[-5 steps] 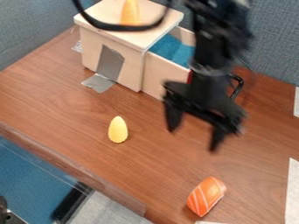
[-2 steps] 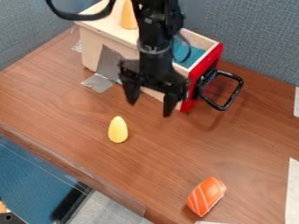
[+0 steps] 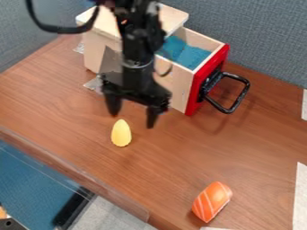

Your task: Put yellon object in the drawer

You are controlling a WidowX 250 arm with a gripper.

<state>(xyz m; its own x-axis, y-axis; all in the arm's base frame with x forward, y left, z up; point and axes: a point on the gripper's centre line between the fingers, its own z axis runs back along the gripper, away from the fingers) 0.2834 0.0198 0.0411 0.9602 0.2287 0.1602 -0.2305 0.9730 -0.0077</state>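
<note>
In the camera view, the gripper [image 3: 132, 121] hung over the bench [image 3: 66, 99], in front of the wooden box [image 3: 93, 49]. Its jaws stood wide apart, pointed downward, and nothing was between them. The yellow piece [image 3: 121, 133] was on the bench, outside the drawer [image 3: 207, 78], and its narrow end pointed to the top of the view. In the view it was near the jaws and just below them, but not touched by them.

The drawer was pulled out of the box, with blue lining [image 3: 190, 56] inside, a red front and a black handle [image 3: 240, 98]. The orange piece [image 3: 212, 201], which had white stripes, lay well apart, at the lower right of the view.
</note>
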